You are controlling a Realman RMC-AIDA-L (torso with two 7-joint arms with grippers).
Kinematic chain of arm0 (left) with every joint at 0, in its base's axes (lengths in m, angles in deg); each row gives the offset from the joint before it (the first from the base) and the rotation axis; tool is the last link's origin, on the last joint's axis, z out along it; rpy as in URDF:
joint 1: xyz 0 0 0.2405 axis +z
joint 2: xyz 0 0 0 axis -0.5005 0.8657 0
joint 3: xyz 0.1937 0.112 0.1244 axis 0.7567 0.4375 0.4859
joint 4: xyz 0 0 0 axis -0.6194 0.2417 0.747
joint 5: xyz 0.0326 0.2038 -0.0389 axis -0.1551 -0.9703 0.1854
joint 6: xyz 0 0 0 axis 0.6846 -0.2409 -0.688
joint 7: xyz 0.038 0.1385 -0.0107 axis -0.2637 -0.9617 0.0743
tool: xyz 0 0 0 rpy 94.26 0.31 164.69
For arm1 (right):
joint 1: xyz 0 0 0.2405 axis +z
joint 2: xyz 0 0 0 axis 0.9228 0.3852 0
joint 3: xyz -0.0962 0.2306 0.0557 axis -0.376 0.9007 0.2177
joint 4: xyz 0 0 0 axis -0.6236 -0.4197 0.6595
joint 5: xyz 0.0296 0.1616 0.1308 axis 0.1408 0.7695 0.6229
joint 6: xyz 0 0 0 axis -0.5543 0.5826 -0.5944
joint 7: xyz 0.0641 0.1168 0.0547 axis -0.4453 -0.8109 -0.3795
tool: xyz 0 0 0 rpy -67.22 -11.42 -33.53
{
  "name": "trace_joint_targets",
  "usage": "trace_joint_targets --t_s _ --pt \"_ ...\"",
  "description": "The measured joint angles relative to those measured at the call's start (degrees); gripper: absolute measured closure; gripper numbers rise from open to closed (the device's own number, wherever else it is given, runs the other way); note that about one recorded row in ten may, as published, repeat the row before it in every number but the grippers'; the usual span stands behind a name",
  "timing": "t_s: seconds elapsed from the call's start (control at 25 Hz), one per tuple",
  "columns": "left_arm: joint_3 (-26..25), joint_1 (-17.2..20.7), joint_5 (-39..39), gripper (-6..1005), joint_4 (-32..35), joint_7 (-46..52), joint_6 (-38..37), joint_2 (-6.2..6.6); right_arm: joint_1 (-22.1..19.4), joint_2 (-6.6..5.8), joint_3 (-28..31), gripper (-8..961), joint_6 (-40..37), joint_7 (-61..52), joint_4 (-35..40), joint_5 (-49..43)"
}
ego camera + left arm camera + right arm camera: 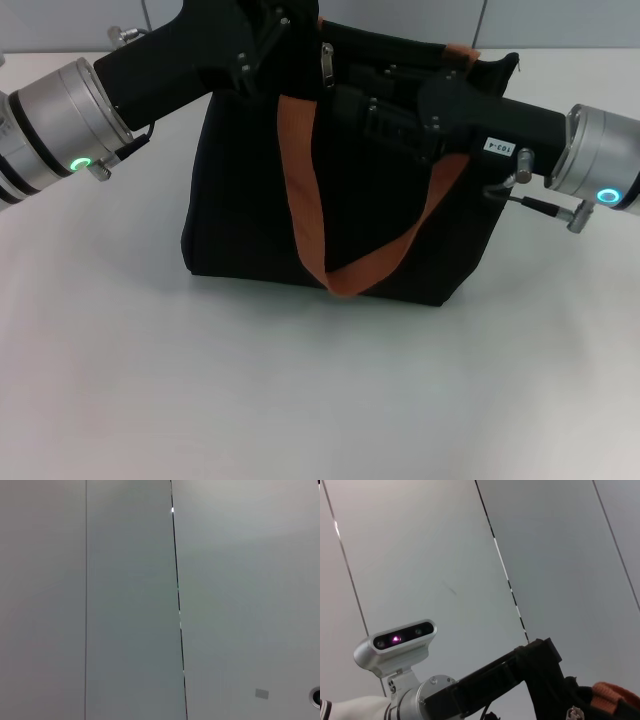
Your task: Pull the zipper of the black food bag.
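The black food bag [250, 210] stands upright on the white table in the head view. One orange-brown strap [300, 180] hangs down its front; the other strap [461, 51] shows at the top rear. A small silver zipper pull [326, 65] hangs at the bag's top edge, between the two grippers. My left gripper [268, 38] is at the bag's top left corner, just left of the pull. My right gripper [372, 112] reaches in from the right, over the upper front of the bag, just right of and below the pull. Black on black hides both grips.
The white table [300, 400] spreads in front of the bag. The left wrist view shows only grey wall panels [125, 605]. The right wrist view shows the left arm's wrist camera [395, 640], its black gripper body [540, 665] and a bit of orange strap [615, 692].
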Motion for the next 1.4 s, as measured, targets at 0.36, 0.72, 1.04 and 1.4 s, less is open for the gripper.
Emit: trace_joint_targets --t_s 0.36,0.72,1.04,1.4 --pt "0.07 -0.29 0.02 983 -0.75 -0.13 -0.11 0.0 1.85 0.07 0.14 559 1.95 1.34 -2.42 0.26" --pt "0.92 -1.12 0.02 983 -1.69 -0.09 0.04 -0.04 2.87 0.09 -0.09 561 2.65 1.05 -3.08 0.26" --pt "1.26 -1.71 0.02 983 -2.15 -0.16 0.0 -0.07 3.92 0.09 0.15 562 3.99 0.92 -4.27 0.41" --pt "1.3 -1.71 0.46 983 -2.2 -0.13 -0.27 -0.09 3.73 0.19 -0.48 686 4.96 0.91 -4.42 1.59"
